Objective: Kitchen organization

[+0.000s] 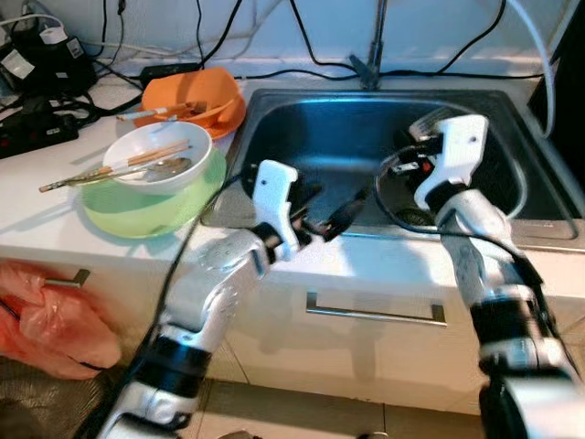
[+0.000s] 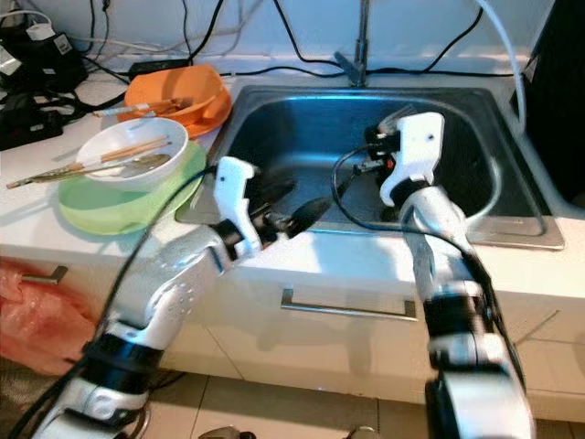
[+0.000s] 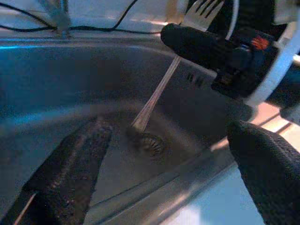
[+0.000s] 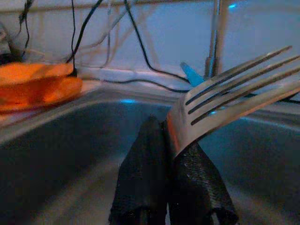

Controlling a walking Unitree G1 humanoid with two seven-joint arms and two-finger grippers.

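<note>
A metal fork (image 4: pixel 225 98) is clamped between the fingers of my right gripper (image 4: pixel 168 157), which is shut on it. The tines (image 1: pixel 430 120) point up and the handle (image 3: pixel 157 91) slants down towards the drain (image 3: pixel 153 143). That gripper hangs over the right half of the steel sink (image 1: pixel 302 137). My left gripper (image 1: pixel 334 210) is open and holds nothing. It hovers at the sink's front rim, left of the fork, with its two black fingers (image 3: pixel 70 173) spread wide.
Left of the sink, a white bowl (image 1: pixel 155 144) with chopsticks and a spoon sits on a green plate (image 1: pixel 155 212). Behind it is an orange bowl (image 1: pixel 206 96) with chopsticks. Power strips and cables (image 1: pixel 37 87) lie at the far left. The faucet (image 1: pixel 373 55) stands behind the sink.
</note>
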